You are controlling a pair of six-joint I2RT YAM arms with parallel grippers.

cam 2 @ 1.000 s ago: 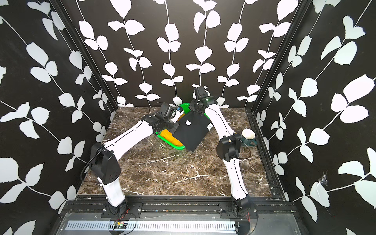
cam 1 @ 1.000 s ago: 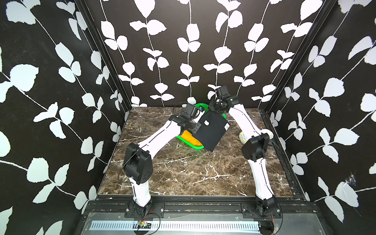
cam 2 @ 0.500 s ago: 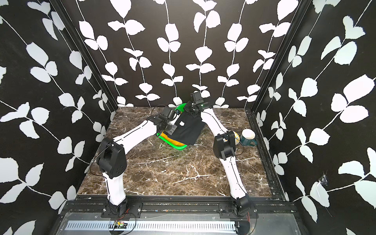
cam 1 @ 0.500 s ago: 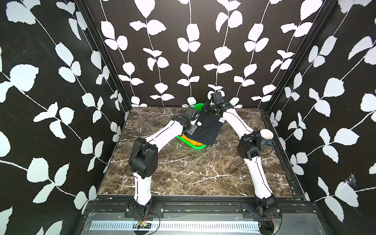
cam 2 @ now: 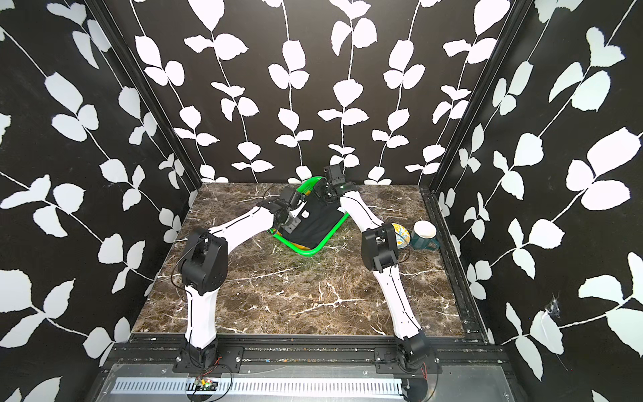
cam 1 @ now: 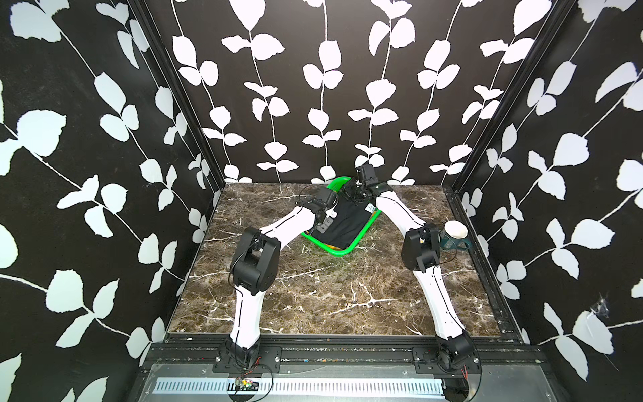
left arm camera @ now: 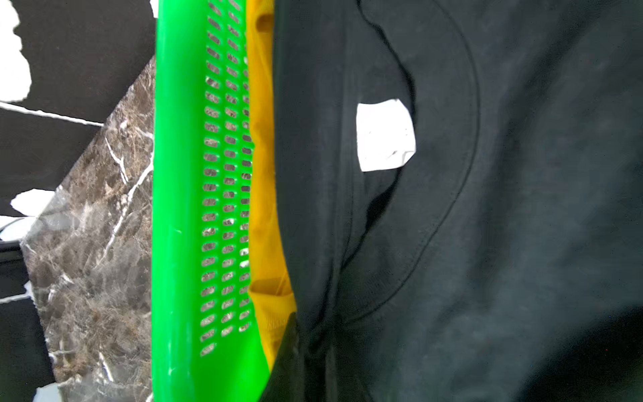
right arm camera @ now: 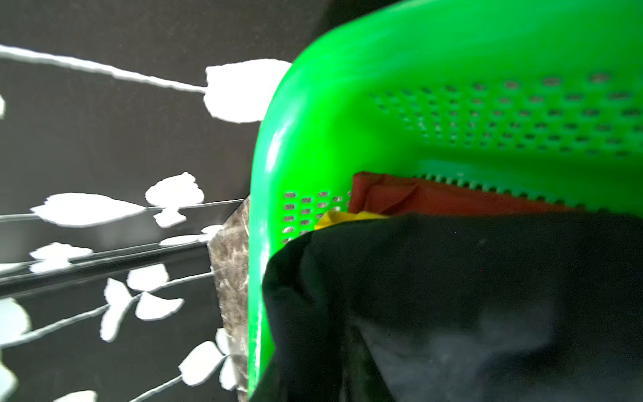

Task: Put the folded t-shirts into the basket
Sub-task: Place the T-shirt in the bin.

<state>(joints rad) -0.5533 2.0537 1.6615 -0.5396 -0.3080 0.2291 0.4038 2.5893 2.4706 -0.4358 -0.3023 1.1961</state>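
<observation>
Black cotton fills both wrist views. The black folded crew-neck t-shirt (left arm camera: 487,209), with its small white tag (left arm camera: 384,135), lies on top inside the bright green perforated plastic basket (left arm camera: 181,209). Under it, along the basket wall, I see an edge of the yellow-orange folded t-shirt (left arm camera: 264,174). In the right wrist view, a corner of the red folded t-shirt (right arm camera: 435,198) shows from under the black one. So, to my judgement, all three shirts are in the basket, which stands at the far side of the brown marble table (cam 1: 313,285).

In a top view the left gripper (cam 1: 324,223) is low over the near-left edge of the black shirt, and the right gripper (cam 1: 353,195) is at its far edge. The fingers are hidden or too small, so I cannot tell whether either one grasps the cloth or has let it go.

About handling: I judge the shirt to be light, soft and without any stiffness. It sags and unfolds if it is lifted at one point only, so I would pinch it at two opposite edges, through all the folded layers. It is neither fragile nor slippery. In the right wrist view one corner of the black cloth lies inside the green rim.
</observation>
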